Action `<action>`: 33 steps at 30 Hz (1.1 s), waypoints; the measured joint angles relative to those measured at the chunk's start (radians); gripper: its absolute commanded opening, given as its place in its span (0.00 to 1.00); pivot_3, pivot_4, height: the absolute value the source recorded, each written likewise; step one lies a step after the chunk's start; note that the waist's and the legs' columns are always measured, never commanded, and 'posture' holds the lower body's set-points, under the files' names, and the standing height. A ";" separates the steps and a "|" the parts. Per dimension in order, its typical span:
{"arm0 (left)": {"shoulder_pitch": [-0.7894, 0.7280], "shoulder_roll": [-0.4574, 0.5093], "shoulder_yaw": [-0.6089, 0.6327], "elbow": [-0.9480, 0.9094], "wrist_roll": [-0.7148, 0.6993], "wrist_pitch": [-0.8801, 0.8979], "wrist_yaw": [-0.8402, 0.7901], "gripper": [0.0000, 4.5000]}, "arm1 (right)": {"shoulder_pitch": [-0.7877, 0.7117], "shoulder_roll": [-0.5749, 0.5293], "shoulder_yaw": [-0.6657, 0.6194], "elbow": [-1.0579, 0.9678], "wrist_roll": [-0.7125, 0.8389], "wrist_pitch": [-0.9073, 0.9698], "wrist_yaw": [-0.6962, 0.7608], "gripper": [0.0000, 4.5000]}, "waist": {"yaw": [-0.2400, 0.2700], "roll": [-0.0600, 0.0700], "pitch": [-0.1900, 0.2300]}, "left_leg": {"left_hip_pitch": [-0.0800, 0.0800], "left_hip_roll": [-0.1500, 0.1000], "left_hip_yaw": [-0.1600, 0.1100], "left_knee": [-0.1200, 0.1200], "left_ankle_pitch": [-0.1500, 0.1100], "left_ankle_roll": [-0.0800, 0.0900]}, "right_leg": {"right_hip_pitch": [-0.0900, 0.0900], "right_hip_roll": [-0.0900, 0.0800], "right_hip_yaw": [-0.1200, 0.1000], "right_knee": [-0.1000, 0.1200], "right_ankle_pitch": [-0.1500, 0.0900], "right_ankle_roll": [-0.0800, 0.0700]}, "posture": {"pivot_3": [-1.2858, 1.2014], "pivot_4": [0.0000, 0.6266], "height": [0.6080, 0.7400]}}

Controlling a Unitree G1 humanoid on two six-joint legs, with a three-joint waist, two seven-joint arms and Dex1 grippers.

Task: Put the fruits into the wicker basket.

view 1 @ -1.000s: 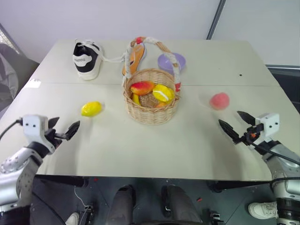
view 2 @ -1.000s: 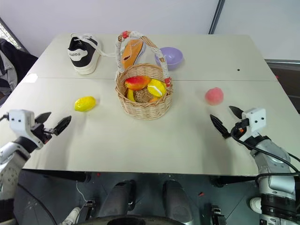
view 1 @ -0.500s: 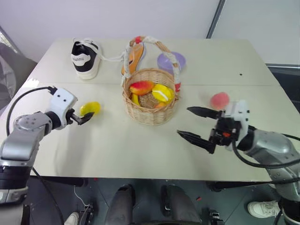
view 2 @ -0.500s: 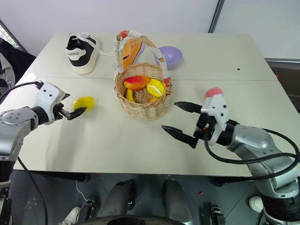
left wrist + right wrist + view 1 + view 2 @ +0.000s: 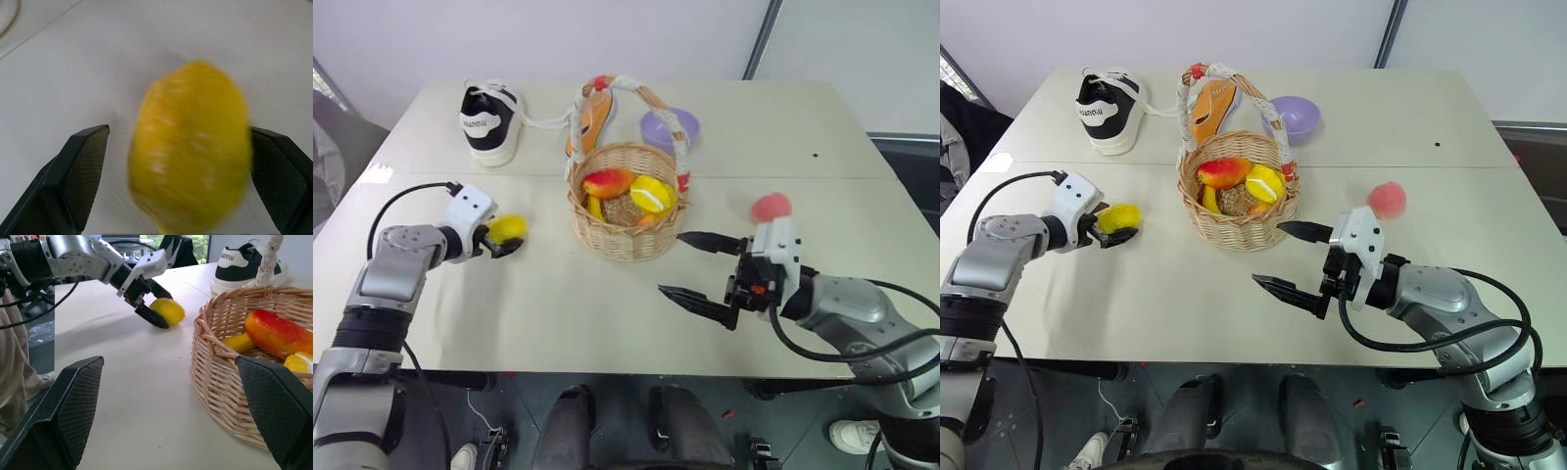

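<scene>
The yellow lemon lies on the table left of the wicker basket. My left gripper is open around the lemon; in the left wrist view one finger stands a little off the lemon and the other is against it. The pink-red peach rests on the table right of the basket, behind my right wrist. My right gripper is wide open and empty, just off the basket's front right. The basket holds several other toy fruits.
A black-and-white sneaker stands at the back left. An orange shoe lies behind the basket's cloth-wrapped handle. A lilac bowl sits at the back right of the basket. The table's front edge runs just below both arms.
My left gripper has moved in from the front left and now has its fingers on either side of the lemon. My right arm has swung left, past the peach, to the basket's front.
</scene>
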State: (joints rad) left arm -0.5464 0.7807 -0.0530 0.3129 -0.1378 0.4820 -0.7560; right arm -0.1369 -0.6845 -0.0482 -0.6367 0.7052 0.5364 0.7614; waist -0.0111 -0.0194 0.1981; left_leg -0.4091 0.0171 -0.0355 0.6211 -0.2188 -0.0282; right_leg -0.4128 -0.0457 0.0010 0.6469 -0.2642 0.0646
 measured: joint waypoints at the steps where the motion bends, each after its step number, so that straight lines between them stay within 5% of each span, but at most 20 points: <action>1: -0.004 -0.003 0.000 0.004 0.000 -0.002 0.000 0.69 | -0.004 0.002 0.004 0.000 -0.004 -0.003 0.000 1.00 | 0.000 0.000 0.000 | 0.000 0.000 0.000 0.000 0.000 0.000 | 0.000 0.000 0.000 0.000 0.000 0.000 | 0.52 0.24 1.00; 4: -0.010 -0.006 0.002 0.015 0.002 -0.014 0.000 0.46 | -0.008 0.007 0.011 0.000 -0.015 -0.007 -0.001 1.00 | 0.000 0.000 0.000 | 0.000 0.000 0.000 0.000 0.000 0.000 | 0.000 0.000 0.000 0.000 0.000 0.001 | 0.52 0.24 1.00; 12: 0.061 0.022 0.101 -0.060 -0.035 -0.002 -0.003 0.46 | -0.012 0.005 0.019 0.000 -0.036 -0.021 0.002 1.00 | -0.005 0.000 0.000 | 0.000 0.001 0.000 0.000 0.000 0.000 | 0.000 0.000 0.000 0.001 0.001 0.001 | 0.52 0.24 1.00; 16: 0.112 0.033 0.234 -0.377 -0.232 0.131 -0.065 0.46 | -0.035 -0.032 -0.027 0.030 -0.036 -0.022 0.019 1.00 | 0.008 -0.002 0.001 | -0.001 0.004 0.000 0.002 0.000 0.000 | 0.002 -0.002 -0.001 0.000 0.000 0.000 | 0.52 0.24 1.00; 19: -0.006 -0.044 0.192 -0.577 -0.300 0.213 -0.026 0.46 | -0.062 -0.052 -0.064 0.084 -0.044 -0.026 0.034 1.00 | 0.027 -0.001 0.000 | 0.000 0.003 0.002 0.007 0.000 0.000 | 0.007 -0.003 -0.001 -0.001 -0.001 -0.001 | 0.52 0.24 1.00; 23: -0.125 -0.211 0.056 -0.554 -0.280 0.274 0.075 0.46 | -0.053 -0.064 -0.078 0.129 -0.078 -0.042 0.049 1.00 | 0.021 -0.001 0.000 | 0.000 -0.001 0.005 0.010 0.000 0.000 | 0.008 -0.003 0.001 -0.002 0.001 0.002 | 0.52 0.24 1.00; 28: -0.205 -0.299 -0.045 -0.407 -0.202 0.256 0.131 0.99 | -0.029 -0.065 -0.088 0.146 -0.119 -0.041 0.021 1.00 | 0.005 -0.002 0.001 | 0.000 0.000 0.004 0.007 -0.001 0.002 | 0.004 0.000 0.001 0.002 0.002 0.009 | 0.52 0.24 1.00; 33: -0.178 -0.355 -0.038 -0.380 -0.208 0.133 0.090 0.99 | -0.058 -0.024 -0.122 0.293 -0.251 -0.052 -0.136 1.00 | -0.004 -0.001 0.000 | 0.001 0.000 0.005 0.007 -0.001 0.002 | 0.004 0.000 0.002 0.003 0.002 0.009 | 0.52 0.24 1.00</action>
State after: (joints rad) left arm -0.7240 0.4261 -0.0911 -0.0673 -0.3459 0.6145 -0.6662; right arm -0.1954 -0.7089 -0.1698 -0.3436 0.4545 0.4841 0.6250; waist -0.0152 -0.0209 0.1984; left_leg -0.4084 0.0176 -0.0304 0.6282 -0.2199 -0.0259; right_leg -0.4092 -0.0458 0.0034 0.6497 -0.2622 0.0741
